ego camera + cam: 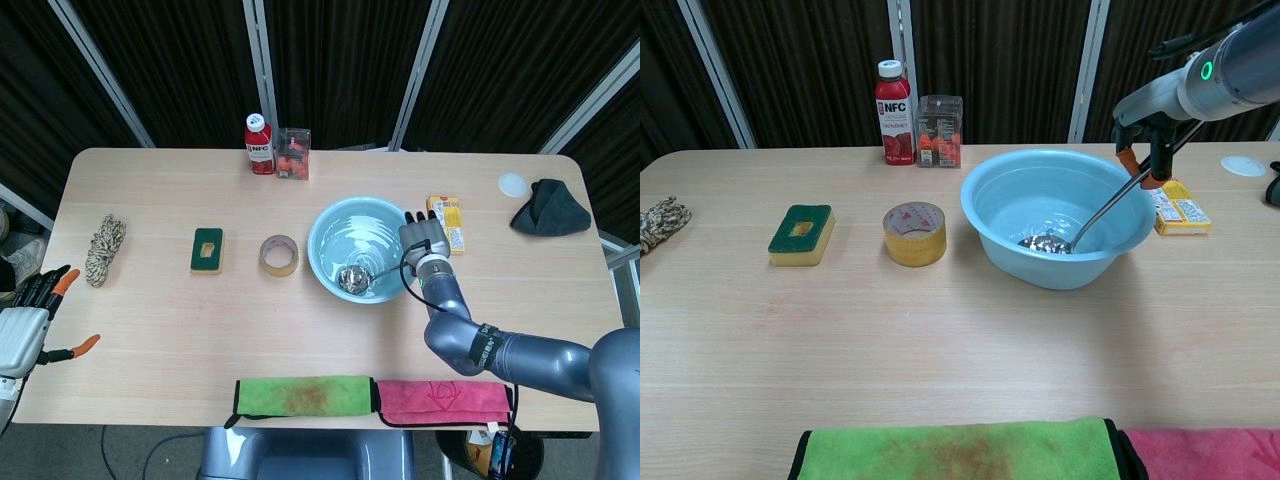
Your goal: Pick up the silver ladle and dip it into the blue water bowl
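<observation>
The blue water bowl stands right of the table's centre. The silver ladle has its cup down in the water, its handle slanting up to the right. My right hand grips the handle's top, just over the bowl's right rim. My left hand hangs open off the table's left edge, holding nothing; the chest view does not show it.
Left of the bowl lie a tape roll, a green-yellow sponge and a rope coil. A red bottle and clear box stand behind. A yellow packet, white lid and dark cloth sit right; green and pink towels line the front edge.
</observation>
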Controlling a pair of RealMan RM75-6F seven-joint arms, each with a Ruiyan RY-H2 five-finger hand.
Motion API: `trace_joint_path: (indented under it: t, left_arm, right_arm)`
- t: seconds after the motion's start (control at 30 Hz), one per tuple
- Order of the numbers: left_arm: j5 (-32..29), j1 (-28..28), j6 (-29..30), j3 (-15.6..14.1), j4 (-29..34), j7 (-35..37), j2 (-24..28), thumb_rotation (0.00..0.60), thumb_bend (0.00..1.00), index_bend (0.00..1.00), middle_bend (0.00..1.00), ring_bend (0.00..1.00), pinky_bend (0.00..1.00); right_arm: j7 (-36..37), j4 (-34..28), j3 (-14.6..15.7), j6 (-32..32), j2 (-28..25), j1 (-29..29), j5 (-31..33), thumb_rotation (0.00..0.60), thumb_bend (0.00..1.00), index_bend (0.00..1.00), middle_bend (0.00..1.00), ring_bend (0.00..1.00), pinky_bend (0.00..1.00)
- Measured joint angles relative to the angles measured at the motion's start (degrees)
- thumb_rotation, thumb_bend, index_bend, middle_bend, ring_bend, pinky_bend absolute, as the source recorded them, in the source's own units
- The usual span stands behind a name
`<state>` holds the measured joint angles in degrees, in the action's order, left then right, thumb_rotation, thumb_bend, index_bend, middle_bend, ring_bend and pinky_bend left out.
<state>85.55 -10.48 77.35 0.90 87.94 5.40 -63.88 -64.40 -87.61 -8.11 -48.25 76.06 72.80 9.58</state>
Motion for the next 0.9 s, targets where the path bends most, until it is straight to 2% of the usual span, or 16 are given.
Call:
trace_joint_path:
  t: [0.3,0.7,0.9]
  left_arm:
    - [-0.52,-0.46,-0.92,0.14,-0.12,-0.74,-0.45,0.375,0.19,0.0,0.0,0.0,0.0]
    - [0.24,-0.29,-0.33,-0.08,0.04,0.15,-0.08,0.379,0.19,0.0,0.0,0.0,0.0]
    - [0.68,-0.31,-0.25,-0.29,0.05,0.27,-0.07,0.371,0.19,0.0,0.0,0.0,0.0]
  right_arm:
    - [-0.1,5.03,1.75,4.31,2.21,1.53,2.76,0.6,0.48,0.69,0.01,0.0,0.0]
    - [4.52,4.18,2.38,6.5,1.0,0.69,2.15,0.6,0.48,0.69,0.01,0.0,0.0]
    - [7.6,2.89,1.83,9.05,-2.29,0.51,2.57,0.6,0.48,0.69,0.01,0.0,0.0]
